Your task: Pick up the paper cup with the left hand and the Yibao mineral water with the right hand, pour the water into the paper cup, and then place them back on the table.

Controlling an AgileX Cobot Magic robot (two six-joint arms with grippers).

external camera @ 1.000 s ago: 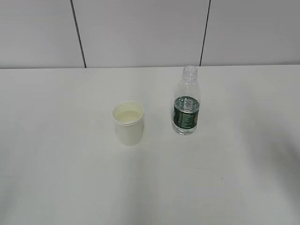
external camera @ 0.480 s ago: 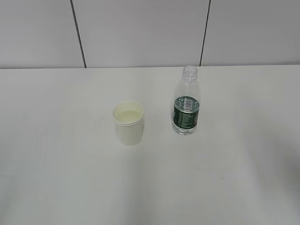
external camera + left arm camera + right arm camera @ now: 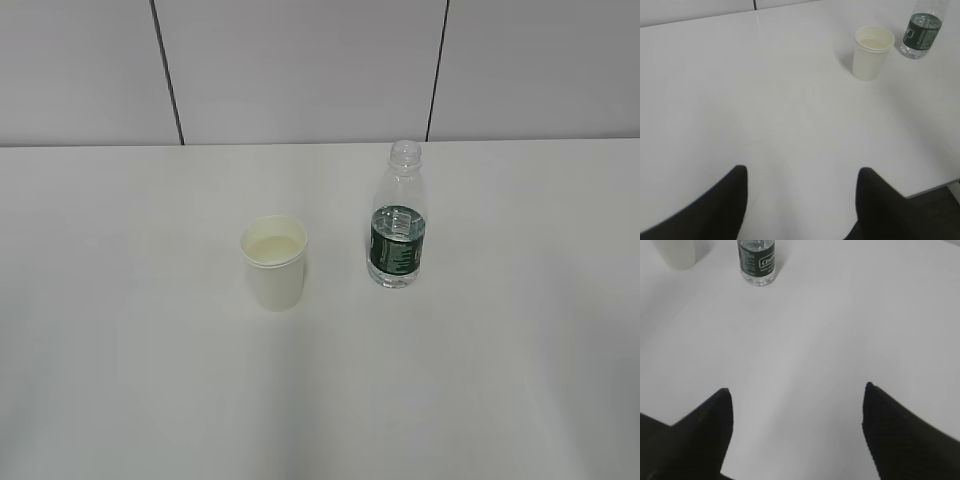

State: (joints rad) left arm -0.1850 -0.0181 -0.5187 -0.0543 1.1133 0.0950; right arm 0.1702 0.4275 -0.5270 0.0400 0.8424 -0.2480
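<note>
The paper cup stands upright on the white table, cream inside showing; the left wrist view has the cup far off at upper right. Right of it the Yibao mineral water stands upright and capless, with a dark green label; the right wrist view shows the bottle at the top. My left gripper hangs open over bare table, far from the cup. Over bare table too, my right gripper is open, well short of the bottle. Neither arm shows in the exterior view.
A grey panelled wall rises behind the table's far edge. The table's near edge shows at lower right in the left wrist view. The cup's base peeks in at the top left of the right wrist view.
The faint shadow at the right edge of the exterior view has thinned out. Cup and bottle have not moved.
</note>
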